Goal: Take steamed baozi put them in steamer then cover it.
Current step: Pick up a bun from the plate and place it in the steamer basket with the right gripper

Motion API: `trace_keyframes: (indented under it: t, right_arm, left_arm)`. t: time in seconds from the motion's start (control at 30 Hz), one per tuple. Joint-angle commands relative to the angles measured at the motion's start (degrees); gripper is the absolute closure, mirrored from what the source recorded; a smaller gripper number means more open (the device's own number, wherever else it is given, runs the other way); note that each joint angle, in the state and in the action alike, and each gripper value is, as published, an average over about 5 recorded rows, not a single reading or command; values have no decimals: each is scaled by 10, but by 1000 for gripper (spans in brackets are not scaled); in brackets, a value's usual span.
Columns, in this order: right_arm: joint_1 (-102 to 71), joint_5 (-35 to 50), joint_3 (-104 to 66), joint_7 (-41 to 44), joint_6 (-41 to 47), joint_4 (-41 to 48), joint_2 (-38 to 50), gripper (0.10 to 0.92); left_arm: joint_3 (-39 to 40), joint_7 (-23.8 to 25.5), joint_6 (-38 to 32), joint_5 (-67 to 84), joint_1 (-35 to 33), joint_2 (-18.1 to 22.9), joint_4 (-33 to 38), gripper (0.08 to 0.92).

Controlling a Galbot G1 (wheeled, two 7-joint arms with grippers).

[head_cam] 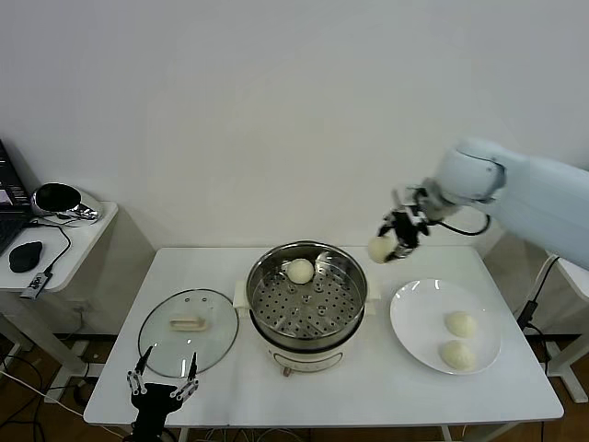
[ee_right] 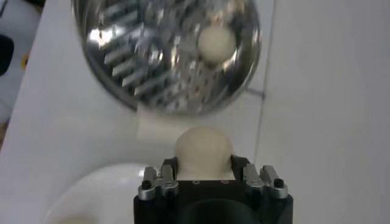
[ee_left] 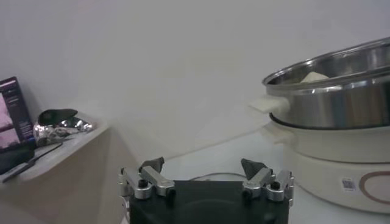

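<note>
Right of the steamer (head_cam: 306, 299), above the table (head_cam: 230, 267), the right gripper (head_cam: 390, 245) clamps one baozi (head_cam: 379, 249). Steamer opening lies left and below, apparently just short of the rim. Left gripper (head_cam: 163, 387) idles, fingers wide, near the cover (head_cam: 189, 320).

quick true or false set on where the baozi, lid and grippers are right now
1. One baozi lies in the steamer. True.
2. The right gripper is empty. False: it is shut on a baozi, beside the steamer.
3. The cover sits on the steamer. False: it lies on the table, to the steamer's left.
4. Two baozi remain on the plate. True.
5. The left gripper is open near the cover. True.
</note>
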State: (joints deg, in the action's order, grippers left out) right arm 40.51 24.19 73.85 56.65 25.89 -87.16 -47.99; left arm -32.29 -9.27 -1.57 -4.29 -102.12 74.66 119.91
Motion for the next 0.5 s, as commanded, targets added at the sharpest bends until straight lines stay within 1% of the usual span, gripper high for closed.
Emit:
trace_keyframes:
  t: [0.03,0.2,0.5]
  right_arm:
    - [-13,105,28,-59,87,37,-174,474]
    - [-54,112,23,-77,117,74,-220,474]
    - [-105,111,19,-99,151,116,-262,474]
  left_arm:
    - [-4,0,0,0,3,5,0,177]
    - [-8,0,0,-1,3,11,-1,177]
    - [-8,0,-1,-2,4,14,-2,177]
